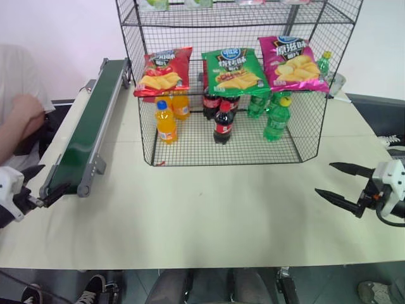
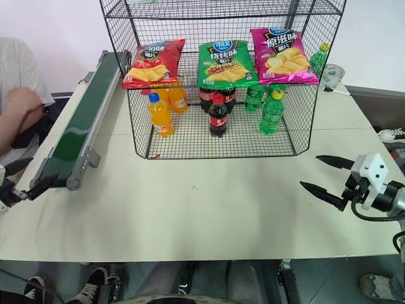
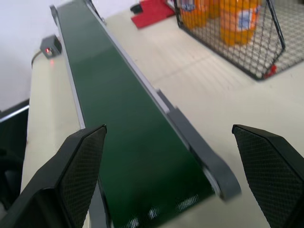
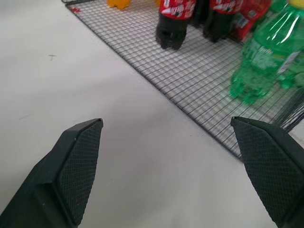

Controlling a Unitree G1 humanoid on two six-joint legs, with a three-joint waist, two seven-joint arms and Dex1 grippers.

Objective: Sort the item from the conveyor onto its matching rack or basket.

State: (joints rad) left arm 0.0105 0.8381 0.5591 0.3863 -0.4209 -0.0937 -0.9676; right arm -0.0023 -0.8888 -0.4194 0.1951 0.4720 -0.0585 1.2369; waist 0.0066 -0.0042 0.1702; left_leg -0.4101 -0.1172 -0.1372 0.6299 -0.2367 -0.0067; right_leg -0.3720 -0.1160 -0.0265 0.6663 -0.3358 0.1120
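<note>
— Left claw first, low at the left edge of the head view: black fingers spread wide, nothing between them, tips just off the near end of the belt. Wrist view confirms, both pads far apart with the belt running up between them.

— Belt?

— Conveyor, dark green in a grey frame, slanting from lower left up toward the rack's left corner. A person's arm rests at the far left edge, beside the table.

— Red chip bag?

— Red bag lies on the rack's middle shelf, leftmost of three, upper centre of frame. Green bag next to it, pink bag on the right.

— Under them?

— Rack floor, left to right: orange bottles, cola bottles, green bottles, all upright.

— Right side?

— Right claw at the right edge, mid-height, above bare table, well apart from the rack. Fingers apart, empty. Its wrist view looks past both pads toward the cola and green bottles.
</note>
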